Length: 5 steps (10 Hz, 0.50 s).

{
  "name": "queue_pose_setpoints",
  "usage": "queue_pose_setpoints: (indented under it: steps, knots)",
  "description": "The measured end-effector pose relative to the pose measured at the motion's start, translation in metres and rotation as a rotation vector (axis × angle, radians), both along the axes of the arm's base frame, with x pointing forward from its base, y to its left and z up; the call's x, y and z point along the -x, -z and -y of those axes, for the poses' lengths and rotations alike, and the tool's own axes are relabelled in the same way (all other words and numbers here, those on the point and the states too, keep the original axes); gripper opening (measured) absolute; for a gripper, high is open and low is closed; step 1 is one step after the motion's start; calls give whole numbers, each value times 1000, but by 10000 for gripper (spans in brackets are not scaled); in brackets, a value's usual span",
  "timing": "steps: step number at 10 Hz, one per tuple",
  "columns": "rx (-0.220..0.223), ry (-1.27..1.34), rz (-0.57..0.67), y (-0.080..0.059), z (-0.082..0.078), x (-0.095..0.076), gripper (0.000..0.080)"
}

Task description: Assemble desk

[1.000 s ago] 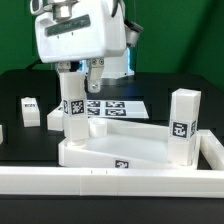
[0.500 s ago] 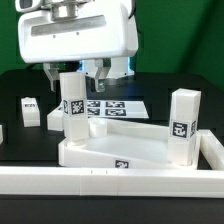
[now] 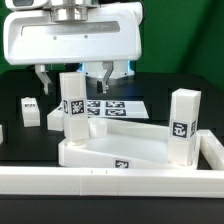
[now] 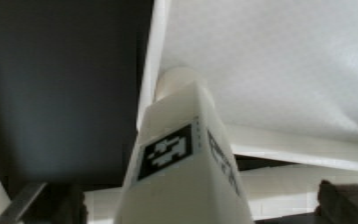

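A black tabletop [image 3: 22, 148] is spreading under everything in the scene. The marker board [image 3: 118, 106] is lying flat on it toward the back, showing several black-and-white square tags on its white face. A long white rail [image 3: 100, 182] is running across the front of the table and turning back along the exterior view's right. A green backdrop [image 3: 185, 45] is standing behind the table.

A robotics lab test rig: a plain green backdrop [image 3: 185, 45] beyond the jaws, a black surface [image 3: 25, 145] below them, the tag-printed marker board [image 3: 120, 106] nearby.
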<state>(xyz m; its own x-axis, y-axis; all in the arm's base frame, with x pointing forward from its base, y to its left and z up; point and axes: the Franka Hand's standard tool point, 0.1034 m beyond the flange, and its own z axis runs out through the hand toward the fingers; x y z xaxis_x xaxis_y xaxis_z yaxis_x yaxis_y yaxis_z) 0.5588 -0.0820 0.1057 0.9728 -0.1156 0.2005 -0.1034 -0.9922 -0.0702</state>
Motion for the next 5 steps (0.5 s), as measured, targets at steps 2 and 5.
queue_pose_setpoints:
  steps: [2, 5]
  knots:
    - [54, -190, 1, 0, 1, 0, 649]
    - [78, -276, 1, 0, 3, 1, 461]
